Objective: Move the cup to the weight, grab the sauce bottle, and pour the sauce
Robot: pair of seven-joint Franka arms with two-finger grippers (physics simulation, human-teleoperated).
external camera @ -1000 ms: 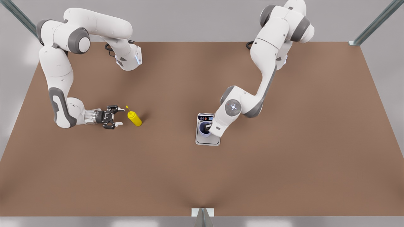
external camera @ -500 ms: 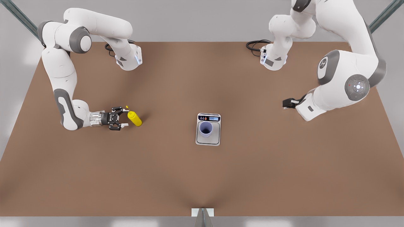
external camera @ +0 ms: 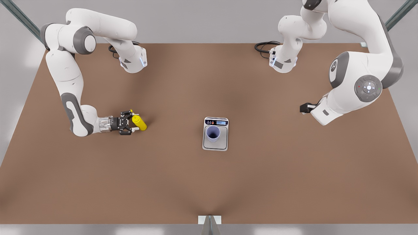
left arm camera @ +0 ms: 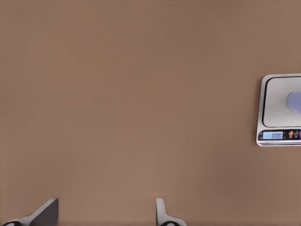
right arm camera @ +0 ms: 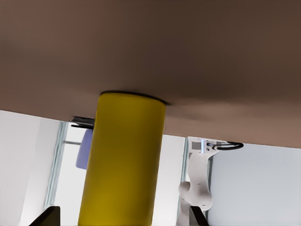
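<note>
Right gripper (external camera: pixel 133 122) low at the front view's left, forearm stretched out level, fingers (right arm camera: pixel 47 215) spread with the sauce bottle (external camera: pixel 139 122) between them. Left gripper (external camera: pixel 304 108) hangs at the front view's right, elbow folded high, fingers (left arm camera: pixel 164 214) parted, nothing between them.

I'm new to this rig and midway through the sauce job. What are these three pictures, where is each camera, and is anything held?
Two white robot arms work over a brown table. The wide picture looks down on the whole scene. The other two come from cameras on the arms' wrists. The cup stands on the weight, a kitchen scale. The right gripper, on the front view's left, has open fingers either side of the sauce bottle, which is not gripped yet. The left gripper waits open on the other side. Nothing is held.
</note>
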